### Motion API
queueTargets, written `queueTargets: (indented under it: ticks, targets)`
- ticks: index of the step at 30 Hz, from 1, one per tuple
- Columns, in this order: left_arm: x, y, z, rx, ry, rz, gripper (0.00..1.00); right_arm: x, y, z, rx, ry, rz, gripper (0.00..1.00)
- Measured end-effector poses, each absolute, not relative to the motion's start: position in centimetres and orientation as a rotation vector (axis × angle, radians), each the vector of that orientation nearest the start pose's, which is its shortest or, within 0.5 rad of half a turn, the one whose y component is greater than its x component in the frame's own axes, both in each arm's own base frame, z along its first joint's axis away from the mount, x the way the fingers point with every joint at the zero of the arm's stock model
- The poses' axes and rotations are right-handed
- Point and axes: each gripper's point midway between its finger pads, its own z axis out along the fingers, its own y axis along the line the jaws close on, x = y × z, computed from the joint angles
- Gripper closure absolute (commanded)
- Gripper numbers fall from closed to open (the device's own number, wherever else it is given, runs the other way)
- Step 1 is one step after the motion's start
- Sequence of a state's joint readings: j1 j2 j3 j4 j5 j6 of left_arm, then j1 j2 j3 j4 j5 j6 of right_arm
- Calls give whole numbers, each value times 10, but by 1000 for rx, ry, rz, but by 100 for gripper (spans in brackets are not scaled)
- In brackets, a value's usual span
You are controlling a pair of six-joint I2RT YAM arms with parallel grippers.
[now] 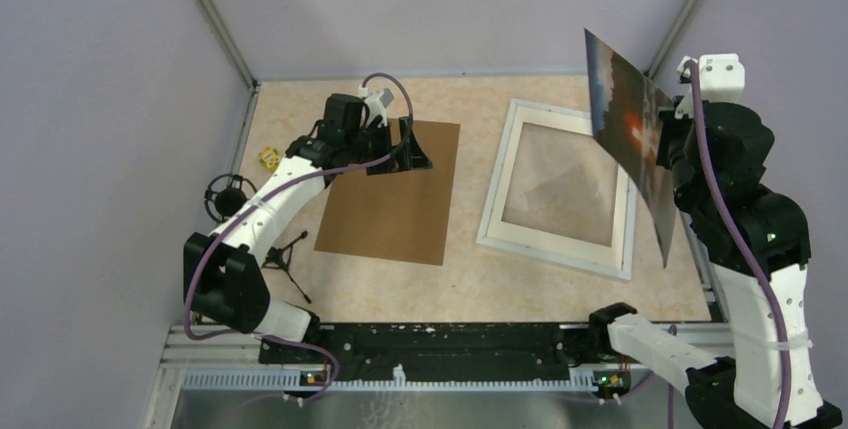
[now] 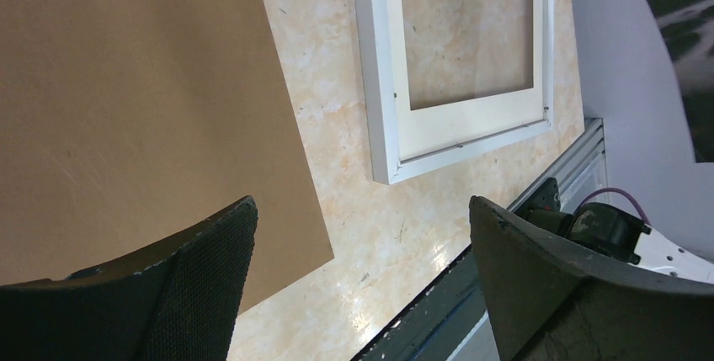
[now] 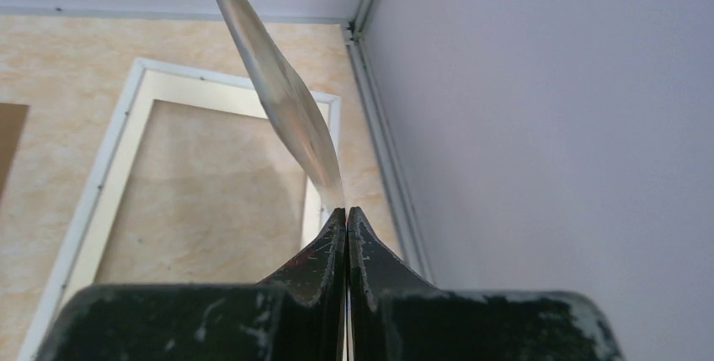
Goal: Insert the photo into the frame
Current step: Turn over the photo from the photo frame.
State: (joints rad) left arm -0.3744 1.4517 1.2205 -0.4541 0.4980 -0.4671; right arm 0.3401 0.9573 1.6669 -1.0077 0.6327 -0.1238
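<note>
The right end effector [image 3: 346, 215] pinches the bendy photo [image 1: 625, 119] by its edge; it may slip and miss the frame [image 1: 553, 254].

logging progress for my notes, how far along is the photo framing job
Done: the white rectangular picture frame lies flat and open, with the plain brown board set aside on its left. In hand: the right gripper is shut on the dark sunset landscape photo, holding it lifted and bowed over the frame's right side; the left gripper hangs open above the board. Left: laying the photo down inside the frame.
</note>
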Motion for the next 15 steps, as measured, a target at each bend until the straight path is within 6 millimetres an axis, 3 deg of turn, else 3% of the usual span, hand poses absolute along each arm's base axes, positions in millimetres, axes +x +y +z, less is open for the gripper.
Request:
queueTargets:
  ticks: [3, 6, 12, 15]
  targets:
    - [323, -234, 206, 172, 2357, -984, 2, 239, -33, 426, -36, 1874, -497, 100]
    - [324, -233, 196, 167, 2374, -972, 2, 259, -16, 399, -90, 1948, -504, 100]
    - [324, -233, 164, 154, 2445, -957, 2, 296, 74, 289, -383, 2132, -539, 100]
    - [322, -231, 155, 151, 2467, -949, 2, 301, 107, 229, -534, 2197, -573, 100]
